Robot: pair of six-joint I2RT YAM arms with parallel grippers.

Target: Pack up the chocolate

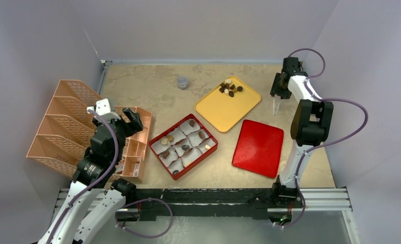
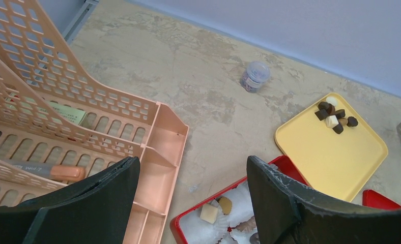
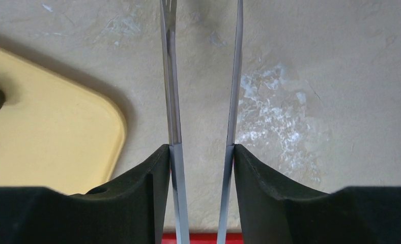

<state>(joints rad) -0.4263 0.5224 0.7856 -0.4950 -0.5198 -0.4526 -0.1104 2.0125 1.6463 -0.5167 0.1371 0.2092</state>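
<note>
Right gripper [image 3: 201,168]: clamped on a pair of thin metal tongs [image 3: 171,91], one blade against each of my pads. The blades stand apart with nothing between them.
Right arm pose: reached out toward the far right corner of the worktop with the wrist turned down. The tongs hang tips-down over bare worktop just beside the right-hand edge of the yellow tray [image 1: 224,109] — not over it yet.
Left gripper [image 2: 192,162]: jaws wide and holding nothing, hovering near the left edge of the worktop over the peach organiser [image 1: 66,122].
Chocolate [image 1: 230,88]: a loose heap of dark, light-brown and cream bits on the tray corner nearest the far edge, right of the middle. A few more sit in paper cups [image 2: 191,231] inside the red box [image 1: 205,129] at mid-worktop.
Handling, as I judge it: each bit looks tiny, light and stiff. It is probably smooth enough to squirt out from between flat blades, and a hard squeeze could mar it.
Where to take hold: one bit at a time, blades across its broadest sides and low down. I would start at the heap's outer edge, where a bit lies a little apart from the others.
Risk: most bits in the heap touch each other — the blades may nudge neighbours off toward the tray rim.
</note>
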